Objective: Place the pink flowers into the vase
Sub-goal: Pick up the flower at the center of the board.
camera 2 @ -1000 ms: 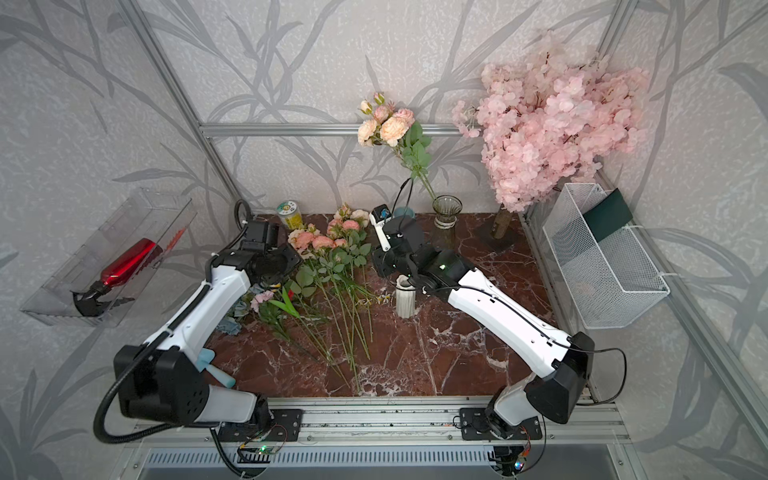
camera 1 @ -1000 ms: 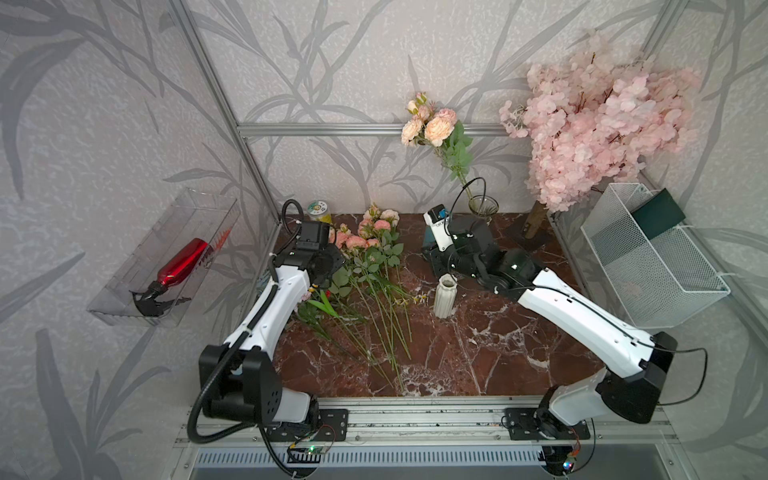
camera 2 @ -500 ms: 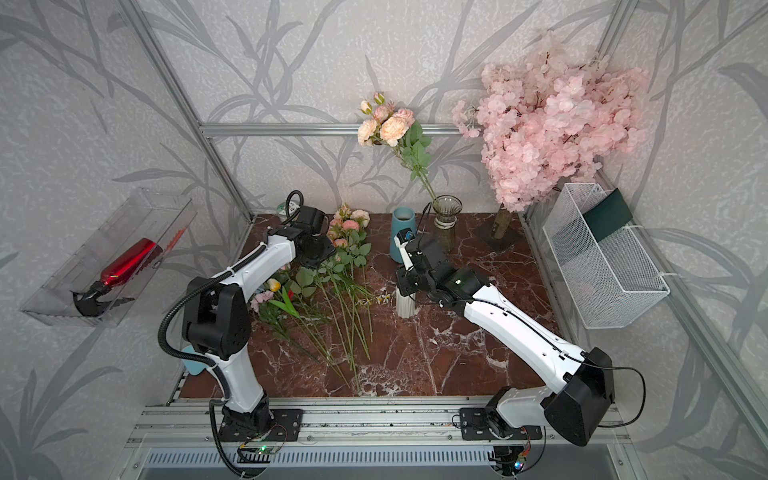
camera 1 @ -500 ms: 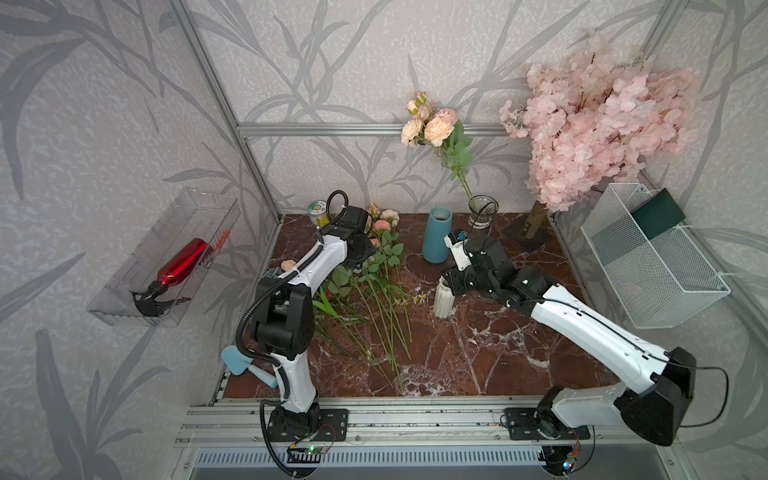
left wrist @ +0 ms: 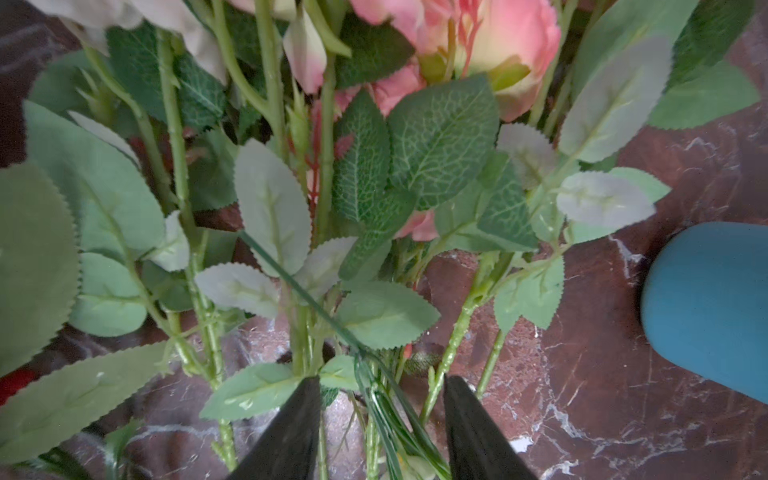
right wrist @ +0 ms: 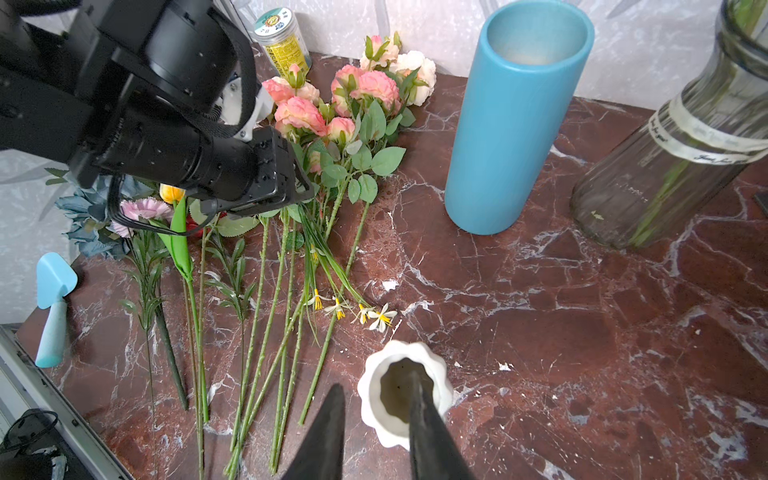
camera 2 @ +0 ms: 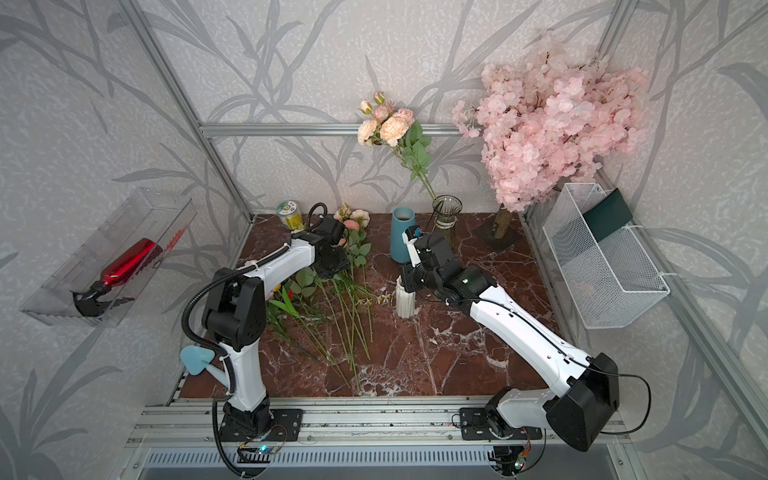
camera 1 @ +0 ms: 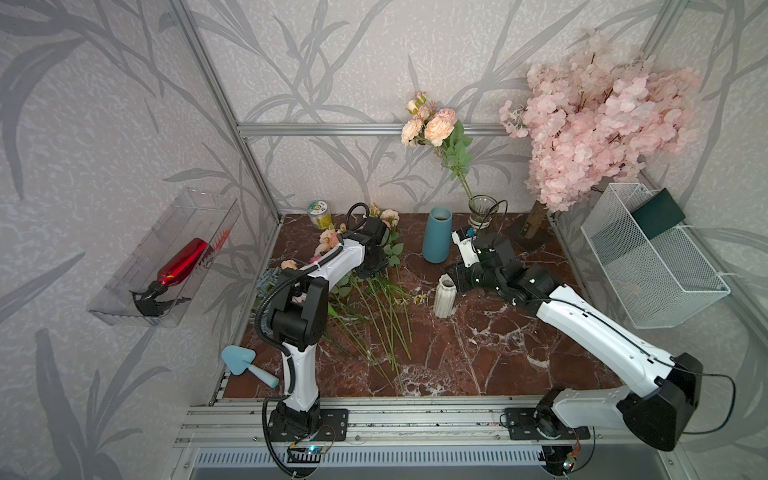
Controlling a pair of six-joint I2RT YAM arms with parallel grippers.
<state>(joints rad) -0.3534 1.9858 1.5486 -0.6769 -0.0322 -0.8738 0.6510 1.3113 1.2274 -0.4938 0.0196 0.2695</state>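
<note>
While marble table (camera 1: 519, 353) carries all, pink flowers (right wrist: 332, 104) lie flat at its back-left, some upright in glass vase (camera 1: 482, 210). Right gripper (right wrist: 376, 382) straddles white vase (right wrist: 368, 411) rim; clamped or not, cannot tell. Left gripper (left wrist: 381, 380) open astride stems.

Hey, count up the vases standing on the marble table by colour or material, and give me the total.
blue vase: 1
white vase: 1
glass vase: 1
Total: 3
</note>
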